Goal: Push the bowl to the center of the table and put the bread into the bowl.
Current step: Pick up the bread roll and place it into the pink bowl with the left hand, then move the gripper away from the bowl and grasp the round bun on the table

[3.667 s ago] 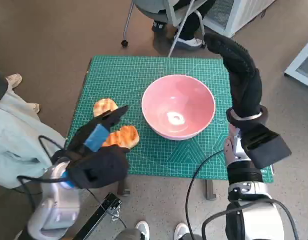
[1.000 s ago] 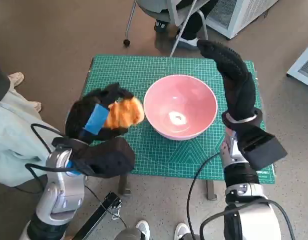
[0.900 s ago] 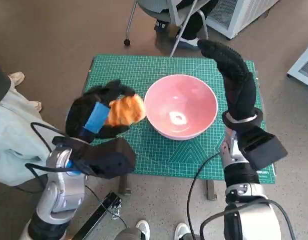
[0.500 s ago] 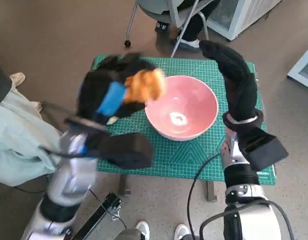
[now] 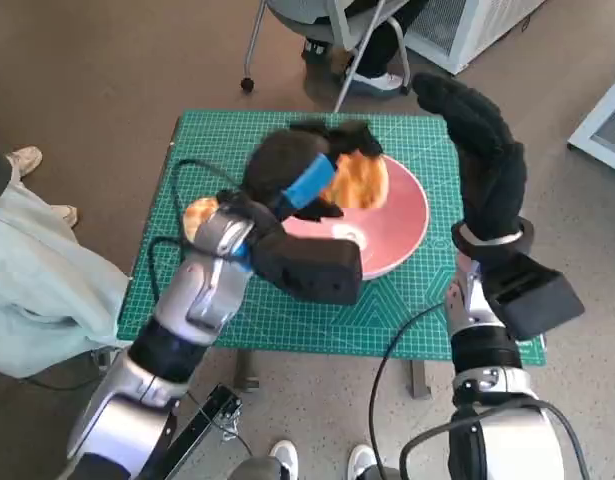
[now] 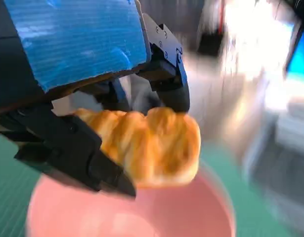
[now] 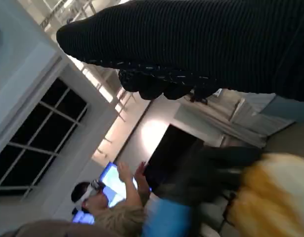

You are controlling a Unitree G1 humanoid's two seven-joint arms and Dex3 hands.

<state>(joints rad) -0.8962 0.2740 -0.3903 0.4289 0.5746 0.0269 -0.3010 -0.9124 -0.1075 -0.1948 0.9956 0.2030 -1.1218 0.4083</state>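
Bread, the golden piece the task wants in the bowl, is pinched in the left hand and hangs above the pink bowl, over the part of its hollow nearest those fingers. Far to the left of the fingers, a second piece of bread lies on the green cutting mat, partly hidden behind the left forearm and well apart from the held piece. In the left wrist view the black fingers close on the bread from opposite sides, one set under it and one over its top, and the bowl's pink inside lies directly beneath it. The bowl stands roughly mid-table on the mat, so the pushing step looks done and the step in hand is the drop. The next move, as I judge it, calls for lowering the bread a little toward the bowl's floor and then parting the fingers so it falls inside the rim, not onto the near wall where it might tip out. To the right of the bowl, the right hand in its knitted glove is held high above the table, fingers straight and together, holding nothing; the glove is well clear of the bowl. Beyond the table's far edge, a chair and a person's feet show.
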